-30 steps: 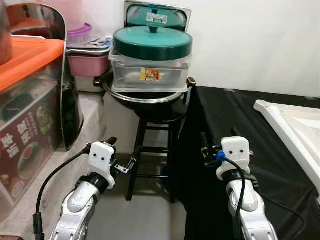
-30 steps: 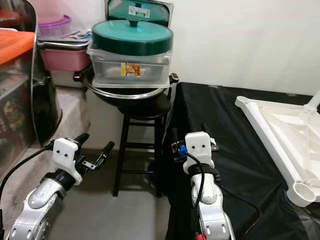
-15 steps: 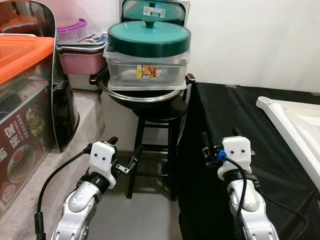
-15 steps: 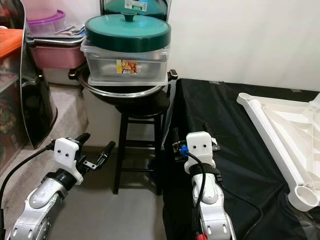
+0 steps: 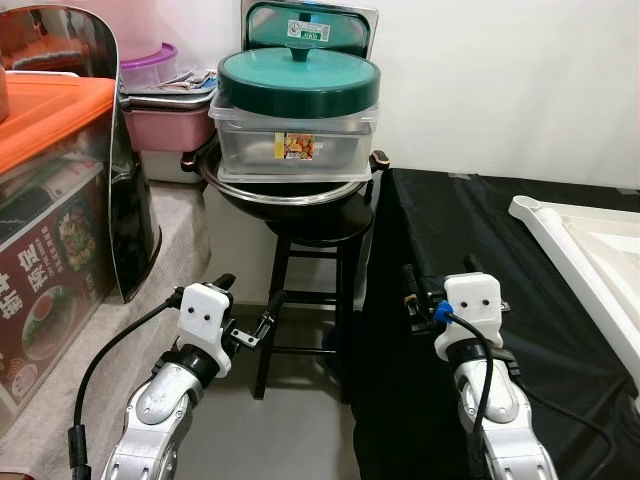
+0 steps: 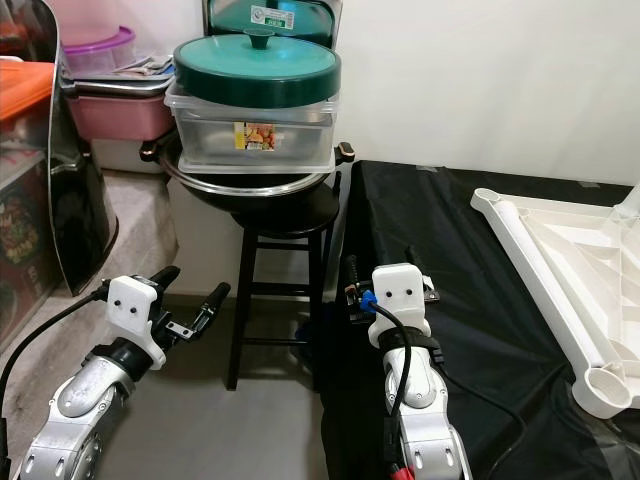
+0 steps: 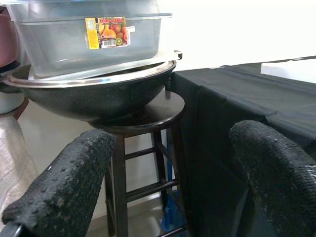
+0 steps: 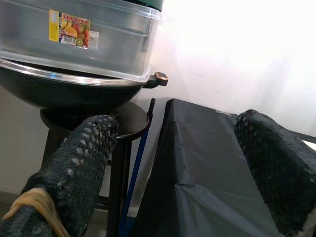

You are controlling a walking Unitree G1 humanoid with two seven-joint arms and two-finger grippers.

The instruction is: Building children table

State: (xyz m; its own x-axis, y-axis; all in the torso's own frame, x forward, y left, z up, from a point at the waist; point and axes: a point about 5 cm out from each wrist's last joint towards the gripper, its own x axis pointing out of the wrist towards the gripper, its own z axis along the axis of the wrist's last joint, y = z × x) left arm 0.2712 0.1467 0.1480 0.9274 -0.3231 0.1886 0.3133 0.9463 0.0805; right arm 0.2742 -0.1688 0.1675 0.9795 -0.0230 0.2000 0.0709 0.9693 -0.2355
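A white plastic children's table part point(image 6: 560, 265) lies upside down on a surface draped in black cloth point(image 6: 450, 260) at the right, with a round leg socket point(image 6: 607, 384) at its near corner. My left gripper point(image 5: 250, 295) hangs open over the floor in front of a black stool point(image 5: 300, 255), holding nothing. At the black cloth's left edge my right gripper point(image 6: 380, 262) is open and empty too, well left of the white part. In the left wrist view the fingers point(image 7: 64, 182) frame the stool. In the right wrist view the fingers point(image 8: 74, 168) frame the stool and cloth.
On the stool sits a black wok point(image 5: 290, 195) carrying a clear plastic box point(image 5: 295, 145) with a green lid point(image 5: 298, 80). Pink tubs point(image 5: 165, 125) and an orange-lidded box point(image 5: 50, 120) stand on a ledge at the left. Grey floor point(image 5: 290, 430) lies between the arms.
The whole view has shifted a little, so the camera moved. Both arms keep the same pose and both grippers stay open.
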